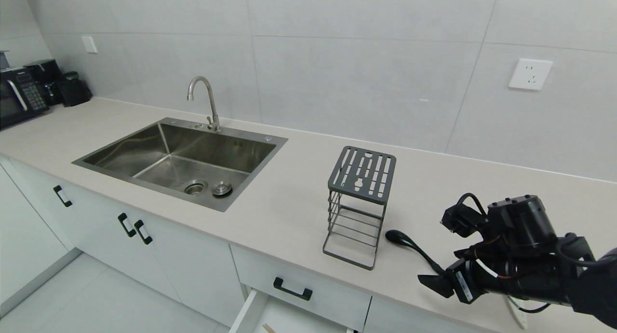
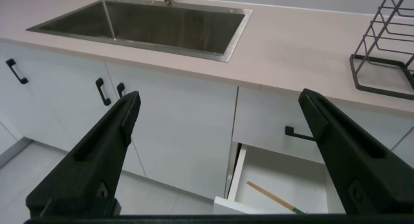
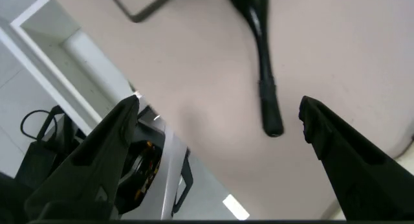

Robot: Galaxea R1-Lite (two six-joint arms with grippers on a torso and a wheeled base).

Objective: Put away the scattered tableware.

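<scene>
A black spoon lies flat on the beige counter, just right of a dark grey wire rack. Its bowl points toward the rack and its handle runs toward the counter's front edge. My right gripper hovers over the handle's end, open. In the right wrist view the spoon lies between and beyond the gripper, untouched. My left gripper hangs open and empty in front of the cabinets. Beyond it, a pulled-out white drawer holds a wooden chopstick.
A steel sink with a tap is set in the counter to the left. A microwave and black appliances stand at the far left. The open drawer juts out below the rack. A tiled wall closes the back.
</scene>
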